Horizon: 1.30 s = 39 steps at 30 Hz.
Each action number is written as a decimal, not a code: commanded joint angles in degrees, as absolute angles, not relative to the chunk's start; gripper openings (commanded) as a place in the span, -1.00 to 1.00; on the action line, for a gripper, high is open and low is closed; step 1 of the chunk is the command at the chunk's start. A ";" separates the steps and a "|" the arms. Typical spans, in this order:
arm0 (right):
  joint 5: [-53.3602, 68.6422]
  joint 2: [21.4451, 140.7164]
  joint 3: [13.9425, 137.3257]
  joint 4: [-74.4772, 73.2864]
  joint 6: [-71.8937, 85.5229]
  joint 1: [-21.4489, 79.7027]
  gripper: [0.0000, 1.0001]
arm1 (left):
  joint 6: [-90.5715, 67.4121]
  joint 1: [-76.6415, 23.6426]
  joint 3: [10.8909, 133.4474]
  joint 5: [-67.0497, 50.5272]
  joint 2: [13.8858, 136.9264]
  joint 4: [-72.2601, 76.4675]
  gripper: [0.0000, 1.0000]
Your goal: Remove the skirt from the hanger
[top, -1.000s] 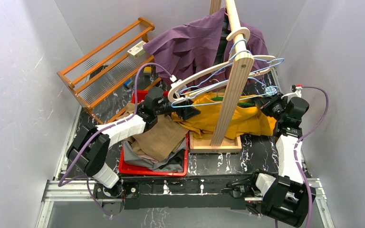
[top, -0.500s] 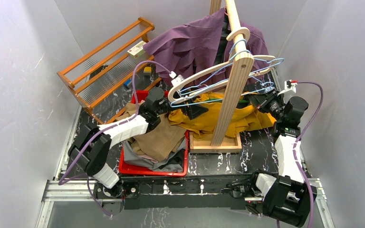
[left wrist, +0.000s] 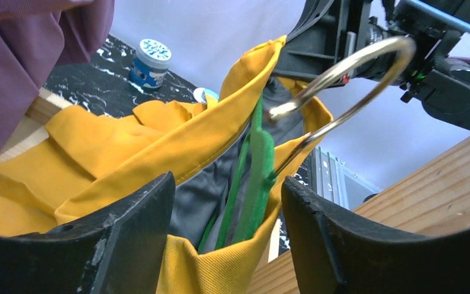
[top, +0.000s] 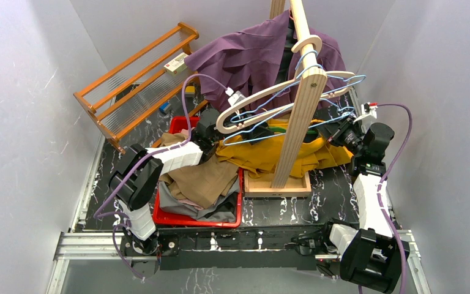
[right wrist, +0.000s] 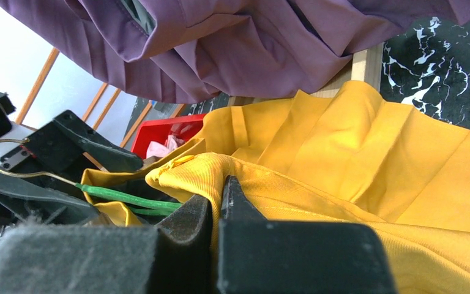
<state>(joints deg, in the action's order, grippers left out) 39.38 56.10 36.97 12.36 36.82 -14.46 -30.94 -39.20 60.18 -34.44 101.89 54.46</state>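
The yellow skirt (top: 263, 158) hangs bunched beside the wooden stand, still on a green hanger (left wrist: 256, 177) with a metal hook (left wrist: 343, 67). The hanger sits inside the waistband, against the grey lining. My left gripper (left wrist: 226, 245) is open, with its jaws on either side of the waistband's left end and the hanger, touching neither. In the top view it (top: 219, 139) is partly hidden by hangers. My right gripper (right wrist: 217, 199) is shut on a fold of the skirt's waistband at its right end (top: 338, 131). The green hanger (right wrist: 128, 199) shows just left of it.
A wooden coat stand (top: 295, 116) rises in front of the skirt from a square base (top: 278, 185), carrying a purple shirt (top: 251, 55) and wooden and wire hangers (top: 263, 105). A red bin (top: 177, 217) of clothes sits at the left. A wooden rack (top: 138, 79) stands at the back left.
My left arm has swung up and back, bringing its open jaws around the waistband's left end. My right gripper has risen slightly with the skirt edge in it.
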 commanded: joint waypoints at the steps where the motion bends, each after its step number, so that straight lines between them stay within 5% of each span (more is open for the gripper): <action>1: 42.30 55.32 39.55 11.14 35.47 -13.06 -1.00 | -33.04 -39.55 63.82 -34.05 100.15 61.61 0.24; 5: 41.93 55.85 39.95 10.72 35.16 -12.86 -1.00 | -33.23 -39.55 65.44 -33.91 100.74 61.69 0.56; 8: 41.91 56.22 40.07 10.72 35.24 -12.68 -1.00 | -34.90 -39.55 66.57 -33.05 102.44 62.10 0.48; 14: 40.14 55.49 41.13 6.20 35.17 -12.48 -1.00 | -35.98 -39.51 69.22 -31.90 104.73 62.31 -0.20; 17: 36.01 54.97 43.22 -1.27 35.17 -12.44 -1.00 | -36.90 -38.74 70.49 -31.70 104.81 62.29 -1.00; 24: 2.68 61.76 57.61 -28.95 35.17 -12.48 -1.00 | -36.90 -38.34 69.05 -33.43 102.59 64.14 -1.00; 39: -3.30 66.78 53.73 -27.75 35.17 -21.72 -1.00 | -37.43 -36.31 61.95 -29.64 94.85 71.86 -1.00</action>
